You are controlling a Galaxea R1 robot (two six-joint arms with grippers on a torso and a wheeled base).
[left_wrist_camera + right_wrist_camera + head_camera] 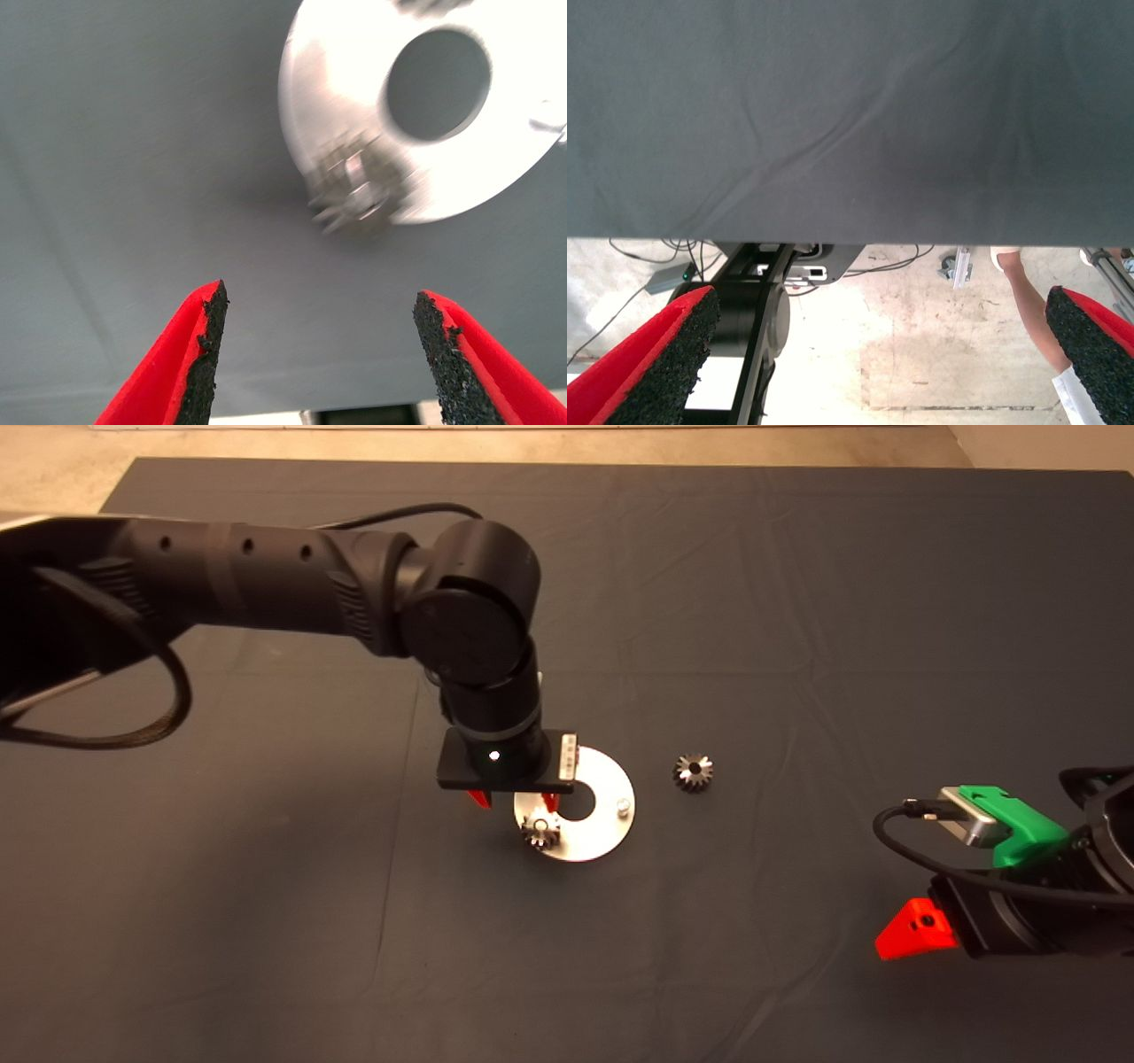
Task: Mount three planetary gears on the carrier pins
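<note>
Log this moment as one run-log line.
left gripper: jaws open, empty, above disc | two gears on disc | one gear loose on mat | right gripper: parked, open

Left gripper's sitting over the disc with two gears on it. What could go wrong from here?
1. The left gripper hangs open right over the disc, beside a gear on the disc; a finger could brush that gear or shift the disc.
2. The loose gear lies on the mat beyond the disc's far side; reaching across could clip the bare pin.
3. Only two gears show in the head view; the third is hidden under the arm.
</note>
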